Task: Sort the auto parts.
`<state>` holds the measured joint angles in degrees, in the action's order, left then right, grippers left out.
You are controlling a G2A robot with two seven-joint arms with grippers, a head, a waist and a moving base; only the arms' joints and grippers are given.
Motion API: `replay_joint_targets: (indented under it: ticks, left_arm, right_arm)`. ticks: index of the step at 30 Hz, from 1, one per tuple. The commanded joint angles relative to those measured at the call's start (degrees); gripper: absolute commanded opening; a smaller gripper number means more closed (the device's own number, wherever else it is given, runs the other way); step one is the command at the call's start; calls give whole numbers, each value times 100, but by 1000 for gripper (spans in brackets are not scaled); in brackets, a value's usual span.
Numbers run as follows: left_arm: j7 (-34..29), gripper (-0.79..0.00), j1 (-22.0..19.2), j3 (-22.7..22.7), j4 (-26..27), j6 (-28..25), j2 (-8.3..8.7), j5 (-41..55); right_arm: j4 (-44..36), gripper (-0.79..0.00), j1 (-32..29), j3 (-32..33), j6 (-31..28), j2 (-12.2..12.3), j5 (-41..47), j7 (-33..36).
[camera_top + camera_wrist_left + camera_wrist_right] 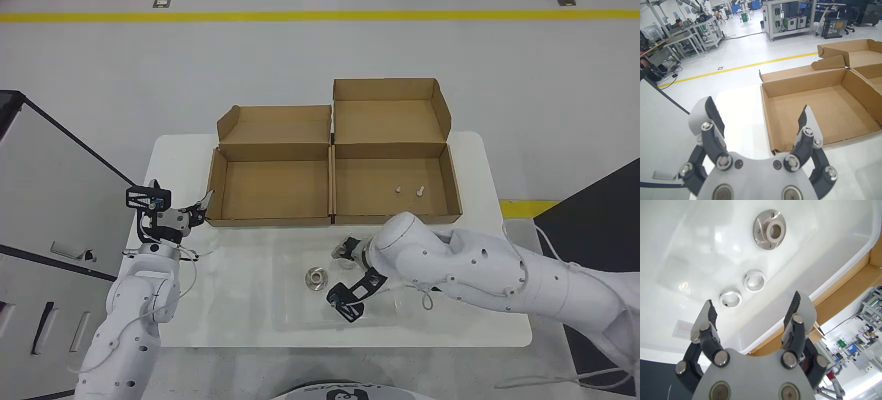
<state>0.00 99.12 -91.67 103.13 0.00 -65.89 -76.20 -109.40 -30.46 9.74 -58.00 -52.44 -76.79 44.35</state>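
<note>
We judge the sorting to be begun but well short of half done. Two small pale parts (pixel 408 188) lie close together on the floor of the right cardboard box (pixel 370 200), while the left cardboard box (pixel 270 190) beside it holds nothing we can see. Three pieces wait in the shallow clear tray (pixel 295 310) on the table (pixel 230 290) in front of the boxes: a steel flange (pixel 769 231) with a raised hub and bolt holes, and two plain silver rings, one (pixel 754 280) nearer the flange and the other (pixel 730 297) just beside it, none of them touching. The right gripper (pixel 753 298) hangs over the tray with its fingers spread wide and nothing between them, the nearer ring closest to its tips, so we take picking one of the rings or the flange as the step in hand. The left gripper (pixel 757 103) sits at the outer corner of the left box, its fingers also apart and empty. As for writing, we find none on the parts or the boxes; a pale label patch (pixel 682 328) shows on the tray, too faint for us to read.
</note>
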Motion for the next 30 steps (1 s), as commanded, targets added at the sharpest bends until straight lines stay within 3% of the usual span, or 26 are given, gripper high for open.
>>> replay_joint_targets:
  ticks: [1, 17, 25, 30]
  left_arm:
    - [0, 0, 0, 0, 0, 0, 0, 0]
    - [0, 0, 0, 0, 0, 0, 0, 0]
    - [0, 0, 0, 0, 0, 0, 0, 0]
    - [0, 0, 0, 0, 0, 0, 0, 0]
  right_arm:
    - [41, -203, 49, 0, 0, -7, 129, -33]
    - [360, -249, -143, 0, 0, -63, 264, 193]
    - [550, -200, -135, 0, 0, -77, 403, 194]
    - [641, -212, -121, 0, 0, -37, 349, 194]
